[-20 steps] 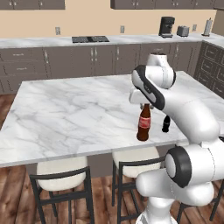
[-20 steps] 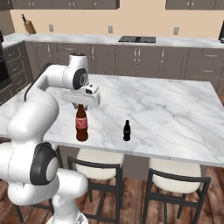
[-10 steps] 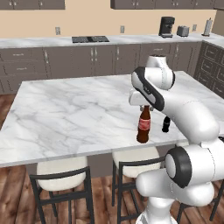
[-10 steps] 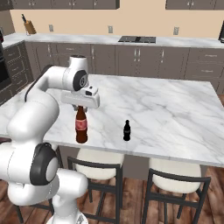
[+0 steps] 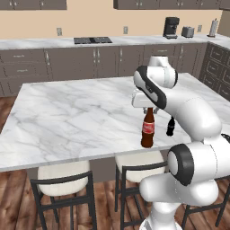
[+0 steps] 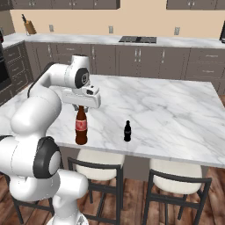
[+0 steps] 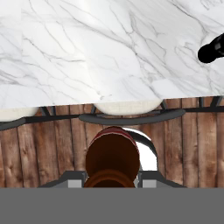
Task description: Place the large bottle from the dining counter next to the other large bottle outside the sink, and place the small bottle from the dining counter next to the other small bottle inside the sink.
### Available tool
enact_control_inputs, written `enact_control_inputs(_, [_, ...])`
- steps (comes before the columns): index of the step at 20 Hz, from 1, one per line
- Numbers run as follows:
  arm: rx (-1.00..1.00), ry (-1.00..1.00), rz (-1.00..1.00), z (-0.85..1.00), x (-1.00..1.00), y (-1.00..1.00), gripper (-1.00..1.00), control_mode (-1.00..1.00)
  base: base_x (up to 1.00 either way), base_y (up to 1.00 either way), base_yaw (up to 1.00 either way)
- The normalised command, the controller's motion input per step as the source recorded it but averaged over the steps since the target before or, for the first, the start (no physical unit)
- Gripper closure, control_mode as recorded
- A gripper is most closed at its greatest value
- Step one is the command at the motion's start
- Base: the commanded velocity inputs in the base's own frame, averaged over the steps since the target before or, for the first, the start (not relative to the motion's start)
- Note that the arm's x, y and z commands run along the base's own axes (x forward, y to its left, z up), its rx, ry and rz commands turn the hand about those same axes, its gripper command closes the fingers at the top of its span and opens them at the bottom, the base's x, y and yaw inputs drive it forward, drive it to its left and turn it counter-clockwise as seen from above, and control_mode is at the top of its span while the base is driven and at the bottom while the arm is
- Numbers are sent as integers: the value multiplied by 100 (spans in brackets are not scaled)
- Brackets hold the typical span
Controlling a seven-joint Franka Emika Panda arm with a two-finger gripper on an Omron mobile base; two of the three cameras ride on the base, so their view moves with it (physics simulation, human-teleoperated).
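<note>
Clamped narrow on the neck of the large brown glass bottle with the red label (image 5: 148, 128), the tool (image 5: 148, 108) over the floor, short of the near edge of the white marble dining counter (image 5: 67, 117). Bottle upright, base in the air over the wooden floor, just short of the cushioned stools (image 5: 60, 173); from the hand view, brown cap between the tips, wooden floor (image 7: 43, 153) beyond the counter edge. Small dark bottle (image 6: 127, 131) standing untouched near by on the same counter. By all appearances, only the first grasp made: large bottle yet to be carried to its twin beside the sink, small one yet to be picked up and set inside the sink.
</note>
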Motion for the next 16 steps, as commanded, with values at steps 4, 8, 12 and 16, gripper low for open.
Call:
enact_control_inputs(4, [0,0,0,0,0,0,100,-100,0,0,0])
enact_control_inputs(8, [0,0,0,0,0,0,100,-100,0,0,0])
enact_control_inputs(12, [0,0,0,0,0,0,100,-100,0,0,0])
enact_control_inputs(16, [0,0,0,0,0,0,100,100,0,0,0])
